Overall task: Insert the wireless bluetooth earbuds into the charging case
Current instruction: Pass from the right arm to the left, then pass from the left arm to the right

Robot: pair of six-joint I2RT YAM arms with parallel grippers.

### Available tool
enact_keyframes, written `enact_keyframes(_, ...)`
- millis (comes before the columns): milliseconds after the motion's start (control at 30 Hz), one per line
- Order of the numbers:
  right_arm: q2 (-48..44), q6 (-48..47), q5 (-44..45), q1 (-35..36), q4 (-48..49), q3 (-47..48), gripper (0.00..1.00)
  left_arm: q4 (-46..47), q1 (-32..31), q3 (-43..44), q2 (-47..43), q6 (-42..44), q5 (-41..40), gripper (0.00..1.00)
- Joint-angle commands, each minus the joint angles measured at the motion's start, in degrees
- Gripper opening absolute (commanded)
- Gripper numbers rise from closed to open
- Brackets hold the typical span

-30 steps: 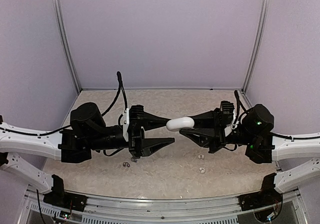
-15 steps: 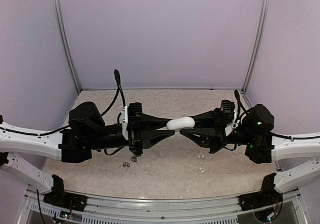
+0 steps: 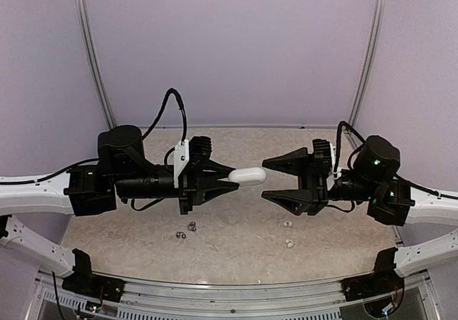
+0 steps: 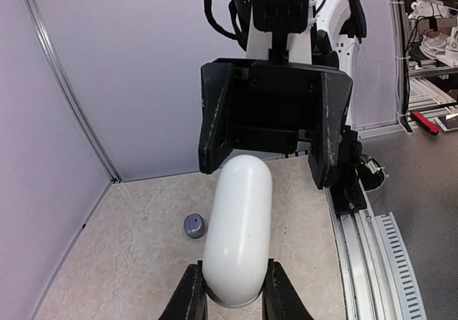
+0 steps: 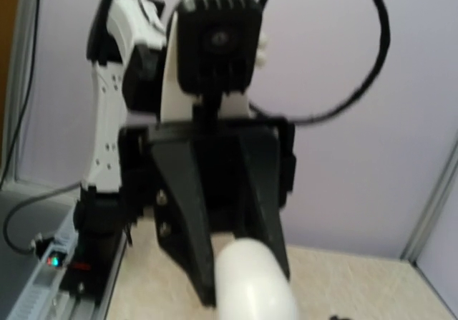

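Observation:
The charging case [image 3: 248, 175] is a closed white pill shape held level above the table, with my left gripper [image 3: 235, 178] shut on its left end. In the left wrist view the charging case [image 4: 240, 234] sticks out forward from between my fingers [image 4: 192, 297]. My right gripper [image 3: 264, 179] stands open just right of the case's free end, not touching it, and faces the left one [image 4: 266, 171]. In the right wrist view the case [image 5: 254, 280] shows blurred. Two dark earbuds [image 3: 187, 230] and two white earbuds [image 3: 288, 233] lie on the table below; a larger round dark object [image 4: 194, 225] shows beside the case.
The beige table [image 3: 236, 227] is boxed in by pale purple walls [image 3: 229, 48] at the back and both sides. A metal rail [image 4: 372, 263] runs along the near edge by the arm bases.
My left gripper closed on the case's left end. My right gripper opened and let go of the case. The left arm now carries the case alone.

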Motion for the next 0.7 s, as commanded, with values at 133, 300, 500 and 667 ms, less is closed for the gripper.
enact_keyframes(133,3.2,-5.5,2.6,-0.1,-21.4,9.2,0.60,-16.5,1.7,5.6,-0.8,1.4,2.0,0.11)
enact_keyframes(300,5.1,-6.1,3.2,0.0,-23.9,11.7,0.53,-18.8,1.8,6.9,0.3,2.1,2.0,0.10)
enact_keyframes(500,6.0,-7.2,3.4,0.0,-26.5,12.8,0.45,-19.4,1.9,7.5,0.9,2.1,2.1,0.10)
enact_keyframes(667,6.7,-7.5,3.1,0.0,-27.9,13.2,0.40,-19.5,1.9,7.8,1.6,2.1,2.4,0.10)
